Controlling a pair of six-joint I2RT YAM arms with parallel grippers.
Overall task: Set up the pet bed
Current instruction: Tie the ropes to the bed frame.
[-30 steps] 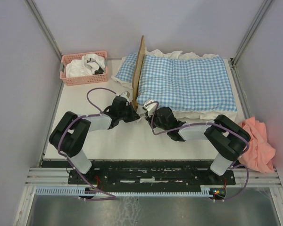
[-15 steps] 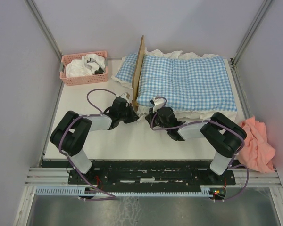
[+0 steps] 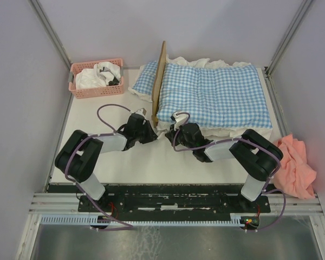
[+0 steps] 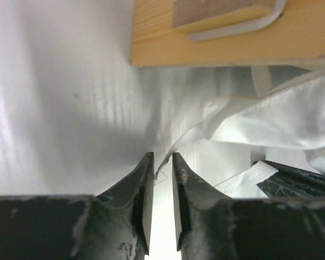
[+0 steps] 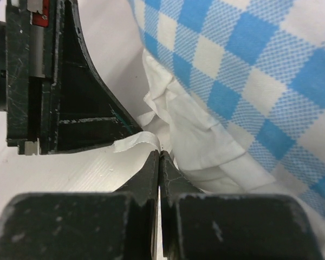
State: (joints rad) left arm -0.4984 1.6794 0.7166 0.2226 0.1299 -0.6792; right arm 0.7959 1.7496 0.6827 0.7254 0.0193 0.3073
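Note:
The pet bed (image 3: 160, 81) shows as a light-wood headboard standing on edge, with the blue-white gingham bedding (image 3: 214, 95) lying over its frame. A corner of the wooden frame (image 4: 233, 43) fills the top of the left wrist view. My left gripper (image 3: 151, 131) sits at the bed's near-left corner, its jaws a narrow gap apart (image 4: 162, 155) with only a loose thread between them. My right gripper (image 3: 169, 131) faces it from the right, shut (image 5: 159, 151) on the end of a white ribbon tie (image 5: 132, 142) beside the white ruffle (image 5: 206, 151).
A pink basket (image 3: 96, 78) of white cloth stands at the back left. A gingham pillow (image 3: 145, 77) lies left of the headboard. A peach cloth (image 3: 295, 165) hangs off the table's right edge. The two grippers nearly touch.
My left gripper's jaws have parted slightly and it has barely moved. My right gripper turned a little but barely changed place.

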